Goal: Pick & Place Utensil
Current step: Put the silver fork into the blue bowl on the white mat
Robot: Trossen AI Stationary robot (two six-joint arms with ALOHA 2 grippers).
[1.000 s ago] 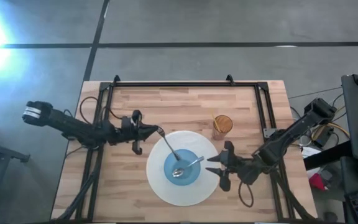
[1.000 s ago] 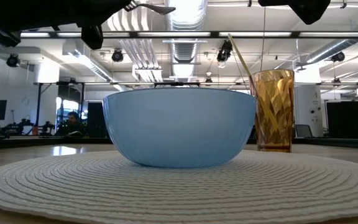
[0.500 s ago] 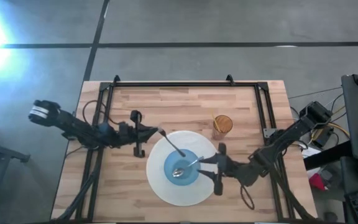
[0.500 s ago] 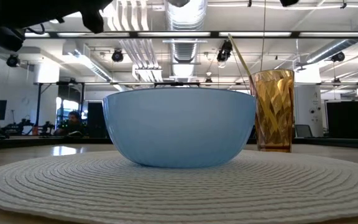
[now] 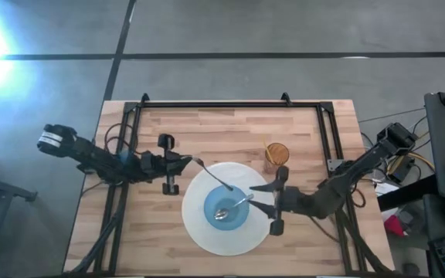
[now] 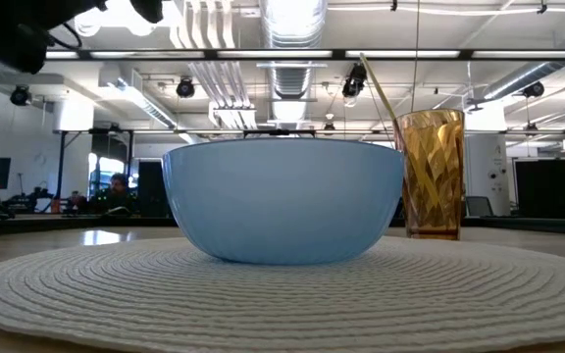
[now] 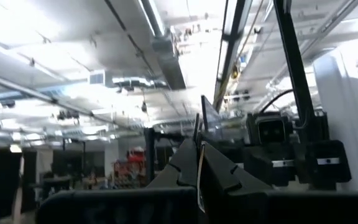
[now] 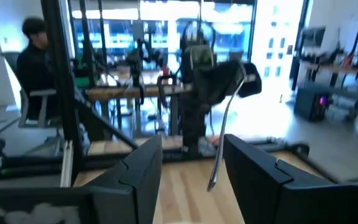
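Fork (image 5: 209,173) sits clamped in left gripper (image 5: 178,163) jaws, tines seemingly hidden; right gripper (image 5: 274,202) jaws spread.

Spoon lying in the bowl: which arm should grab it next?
Right. The right gripper has open jaws high above the spoon handle, while the left gripper is already shut on a fork.

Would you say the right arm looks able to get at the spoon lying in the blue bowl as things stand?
Probably not. The right gripper hangs open high above the bowl's right edge, jaws pointing level, not down toward the spoon handle. Nothing lies between them; the left gripper holds the other utensil on the far side.
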